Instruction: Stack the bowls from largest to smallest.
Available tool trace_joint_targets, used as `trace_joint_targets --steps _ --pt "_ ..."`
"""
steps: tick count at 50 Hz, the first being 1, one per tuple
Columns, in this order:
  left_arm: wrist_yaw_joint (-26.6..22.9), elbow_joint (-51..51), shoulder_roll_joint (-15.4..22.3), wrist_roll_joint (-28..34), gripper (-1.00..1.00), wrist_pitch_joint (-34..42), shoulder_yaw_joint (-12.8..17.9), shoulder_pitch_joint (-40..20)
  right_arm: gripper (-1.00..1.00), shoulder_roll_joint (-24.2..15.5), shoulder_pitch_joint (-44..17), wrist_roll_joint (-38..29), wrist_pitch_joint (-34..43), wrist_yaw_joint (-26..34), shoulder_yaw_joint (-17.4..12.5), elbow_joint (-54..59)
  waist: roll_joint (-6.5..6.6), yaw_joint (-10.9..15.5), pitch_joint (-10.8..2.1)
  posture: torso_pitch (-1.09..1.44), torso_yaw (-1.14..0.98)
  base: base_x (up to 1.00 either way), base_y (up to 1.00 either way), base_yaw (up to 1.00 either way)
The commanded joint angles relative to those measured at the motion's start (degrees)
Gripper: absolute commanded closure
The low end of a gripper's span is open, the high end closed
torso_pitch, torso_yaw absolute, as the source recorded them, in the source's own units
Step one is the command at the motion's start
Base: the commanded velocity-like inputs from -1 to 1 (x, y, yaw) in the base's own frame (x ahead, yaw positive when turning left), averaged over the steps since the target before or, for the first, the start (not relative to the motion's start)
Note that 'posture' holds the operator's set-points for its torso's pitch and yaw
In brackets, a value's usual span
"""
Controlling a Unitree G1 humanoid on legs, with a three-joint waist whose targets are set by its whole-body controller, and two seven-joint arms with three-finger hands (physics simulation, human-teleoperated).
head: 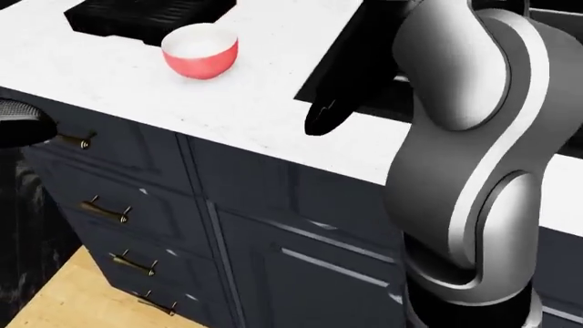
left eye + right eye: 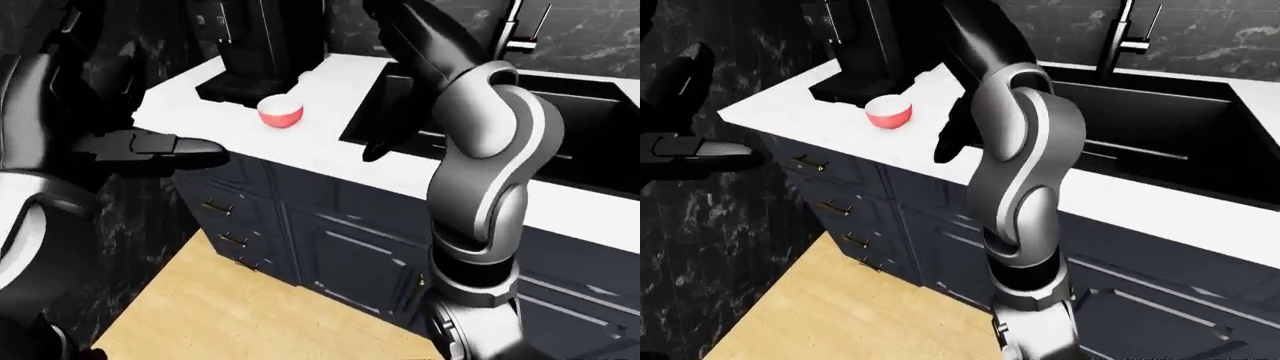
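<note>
White counter (image 1: 118, 75); red bowl (image 1: 200, 50) upright, mouth up; left hand (image 2: 150, 146) extended, empty; right hand (image 1: 326, 109) state unclear.

One bowl (image 1: 200, 50) showed: small, red outside and white inside, standing upright with its mouth open upward. It sat on the white counter (image 1: 137, 89), towards the counter's left end in the head view, well back from the near edge and just beside the dark base of the coffee machine (image 2: 250, 45). No other bowl touched it
</note>
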Motion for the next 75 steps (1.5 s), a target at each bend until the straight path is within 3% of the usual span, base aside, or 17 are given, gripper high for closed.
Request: trace_joint_targets --steps 1,9,10,27,29,35,41,45,48,57,58,60,63,65,69,71,75 --pt "-0.3 0.3 0.2 0.7 -1.0 -0.6 0.4 -0.7 -1.0 -0.4 -1.0 -0.1 0.1 -0.6 -0.2 -0.5 -0.19 -0.2 0.12 0.0 0.0 0.0 0.0 0.0" --pt "-1.2 0.0 -1.2 2.5 -1.0 -0.2 0.0 -0.5 -1.0 -0.8 -0.7 0.6 0.7 -0.7 -0.1 -1.5 -2.32 -0.3 -0.22 0.0 0.0 0.0 0.0 0.0" --pt "-1.3 0.0 -1.3 2.7 -1.0 -0.2 0.0 -0.5 -1.0 -0.8 -0.8 0.6 0.7 -0.8 -0.1 -1.5 -2.07 -0.1 -1.59 0.0 0.0 0.16 0.0 0.0" --pt "-1.7 0.2 -0.8 2.1 -1.0 0.1 1.4 -0.4 -1.0 -0.9 -0.8 1.2 0.5 -0.5 -0.1 -2.7 -6.91 0.6 0.57 0.0 0.0 0.33 0.15 0.0" --pt "-1.5 0.4 -0.3 1.3 -1.0 0.2 2.0 -0.6 -1.0 -0.9 -0.7 1.3 0.2 -0.6 0.0 -2.6 -7.33 1.0 -0.74 0.0 0.0 0.0 0.43 0.0" --pt "-0.7 1.0 1.1 -0.3 -1.0 -0.6 2.5 -0.4 -1.0 -0.2 -0.8 0.8 -0.5 0.0 0.4 -2.8 -6.2 2.8 0.45 0.0 0.0 -0.02 0.86 0.0" --pt "0.5 1.3 2.9 -2.9 -1.0 -0.9 3.6 -0.3 -1.0 0.1 -2.2 0.3 -0.6 1.2 0.5 -2.6 -2.8 4.4 0.25 0.0 0.0 -0.17 0.98 0.0" --pt "1.0 1.4 3.8 -3.9 -1.0 -1.7 3.6 0.3 -1.0 0.3 -2.5 0.0 -0.6 1.7 0.4 -2.7 1.31 4.9 -0.96 0.0 0.0 -0.23 0.98 0.0" --pt "1.0 1.5 4.1 -4.1 -1.0 -2.3 3.6 0.8 -1.0 -0.2 -3.3 0.1 -0.4 2.4 -0.1 -2.8 1.72 5.9 -0.35 0.0 0.0 -0.22 0.74 0.0" --pt "1.9 1.2 4.9 -5.4 -1.0 -2.7 3.8 1.3 -1.0 -1.2 -3.9 0.3 1.3 4.2 -0.5 -4.6 -3.31 2.5 2.02 0.0 0.0 0.0 0.0 0.0" --pt "2.0 1.2 4.9 -5.4 -1.0 -2.8 3.8 1.4 -1.0 -1.3 -3.7 0.3 1.3 4.4 -0.4 -4.9 -4.03 2.5 1.44 0.0 0.0 -0.23 0.05 0.0" --pt "2.1 1.1 4.9 -5.5 -1.0 -2.8 3.8 1.5 -1.0 -1.4 -3.8 0.2 1.5 5.0 -0.5 -5.3 -7.27 1.7 -2.9 0.0 0.0 -0.51 0.18 0.0" --pt "2.2 1.3 5.3 -5.8 -1.0 -2.9 4.0 1.5 -1.0 -1.9 -4.4 -0.1 2.0 5.9 -0.9 -6.1 -4.65 2.4 -1.97 0.0 0.0 -0.66 0.21 0.0" --pt "2.3 1.2 5.4 -6.0 -1.0 -3.0 3.9 1.4 -1.0 -2.6 -4.4 0.1 2.2 6.6 -1.4 -6.7 1.01 3.2 -1.61 0.0 0.0 -0.66 0.21 0.0" --pt "2.2 1.3 5.2 -5.3 -1.0 -3.2 3.2 1.4 -1.0 -3.9 -4.0 0.3 2.3 7.4 -2.0 -7.9 1.26 4.0 -2.16 0.0 0.0 -0.56 0.19 0.0" --pt "2.0 1.3 4.9 -4.9 -1.0 -3.2 3.0 1.3 -1.0 -4.5 -4.3 0.5 2.7 7.6 -2.4 -8.2 -0.17 3.4 0.15 0.0 0.0 0.0 0.0 0.0" --pt "1.4 1.1 4.1 -3.6 -1.0 -3.1 2.4 1.4 -1.0 -5.9 -3.9 1.0 3.4 8.0 -3.0 -9.1 -1.28 1.2 0.87 0.0 0.0 0.0 0.0 0.0"
